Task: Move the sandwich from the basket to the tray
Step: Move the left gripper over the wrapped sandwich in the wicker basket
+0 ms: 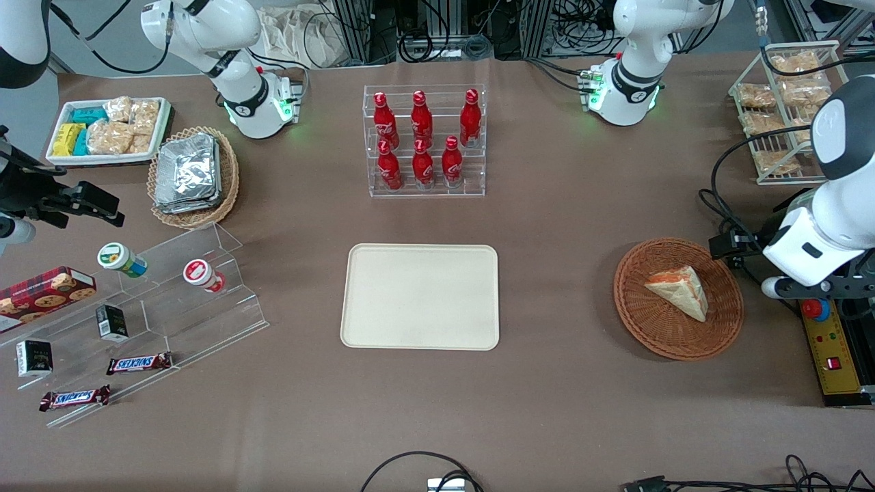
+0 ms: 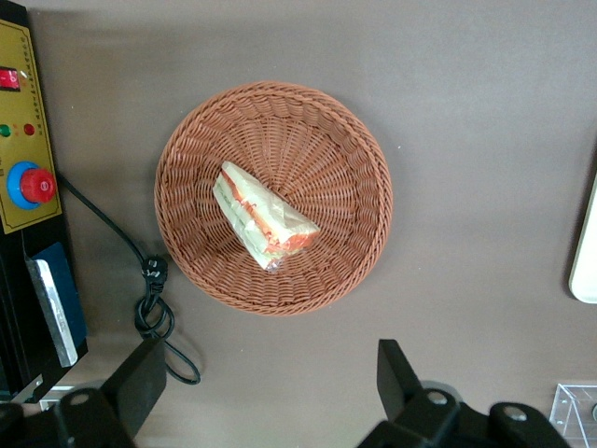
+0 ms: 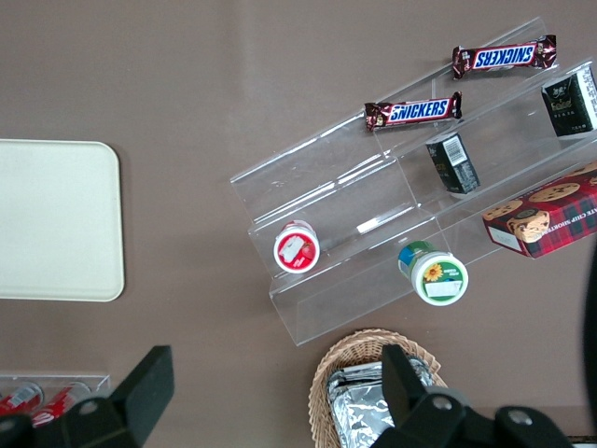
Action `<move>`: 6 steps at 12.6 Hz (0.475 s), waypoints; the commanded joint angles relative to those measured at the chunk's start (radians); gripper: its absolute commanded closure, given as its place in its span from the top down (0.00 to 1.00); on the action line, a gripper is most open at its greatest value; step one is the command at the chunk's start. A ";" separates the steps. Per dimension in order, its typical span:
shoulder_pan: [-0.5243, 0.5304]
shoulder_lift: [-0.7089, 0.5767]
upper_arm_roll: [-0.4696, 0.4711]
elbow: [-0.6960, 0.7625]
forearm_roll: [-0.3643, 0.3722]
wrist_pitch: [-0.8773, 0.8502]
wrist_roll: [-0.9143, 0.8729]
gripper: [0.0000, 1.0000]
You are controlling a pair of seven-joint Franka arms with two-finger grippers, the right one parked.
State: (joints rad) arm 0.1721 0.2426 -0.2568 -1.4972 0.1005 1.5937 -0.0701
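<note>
The sandwich [image 1: 680, 290] [image 2: 264, 217], a clear-wrapped pale wedge with orange-red and green filling, lies flat in the round reddish-brown basket [image 1: 642, 321] [image 2: 345, 149] toward the working arm's end of the table. The cream tray [image 1: 420, 297] sits bare at the table's middle; only its edge [image 2: 588, 252] shows in the left wrist view. My left gripper [image 1: 735, 244] [image 2: 270, 383] hangs open well above the table beside the basket's rim. Its fingers [image 2: 140, 383] are spread wide with nothing between them, clear of the sandwich.
A yellow control box [image 1: 827, 348] [image 2: 28, 140] and a looped black cable [image 2: 154, 308] lie close beside the basket. A rack of red bottles [image 1: 424, 140] stands farther from the front camera than the tray. Acrylic steps [image 1: 171, 301] with snacks and a foil-packet basket [image 1: 193, 174] lie toward the parked arm's end.
</note>
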 commanded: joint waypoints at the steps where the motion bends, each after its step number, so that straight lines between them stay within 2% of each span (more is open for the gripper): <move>1: 0.003 0.029 0.005 0.037 -0.008 -0.058 -0.026 1.00; 4: 0.017 0.021 0.005 -0.001 -0.008 -0.048 -0.167 1.00; 6: 0.020 0.015 0.005 -0.062 -0.011 0.023 -0.349 1.00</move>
State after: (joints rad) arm 0.1844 0.2647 -0.2476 -1.5117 0.0997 1.5671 -0.2775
